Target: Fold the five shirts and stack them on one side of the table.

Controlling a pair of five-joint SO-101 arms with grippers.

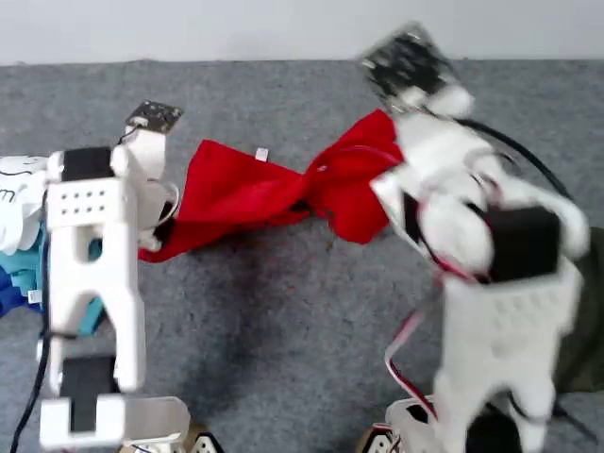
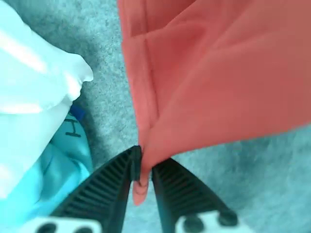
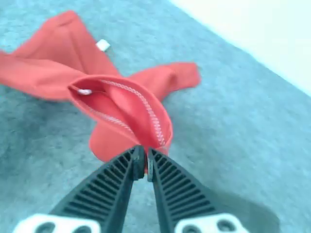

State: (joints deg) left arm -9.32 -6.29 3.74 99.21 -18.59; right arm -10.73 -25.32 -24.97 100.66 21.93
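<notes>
Two pinches on one soft red fabric shirt [image 1: 236, 193] here. The left jaws are clamped on a hem corner, just beside the white and teal folded shirts [image 1: 17, 222], and the right jaws are closed on a white-stitched edge at the other end. The shirt lies bunched between them on the grey carpeted bench [image 1: 283, 330], with its small white label [image 1: 261, 154] on the far side. It looks light and floppy to me, so it'll sag and twist wherever it isn't held. I'd grab corners or seams, since doubled cloth probably slips less.
</notes>
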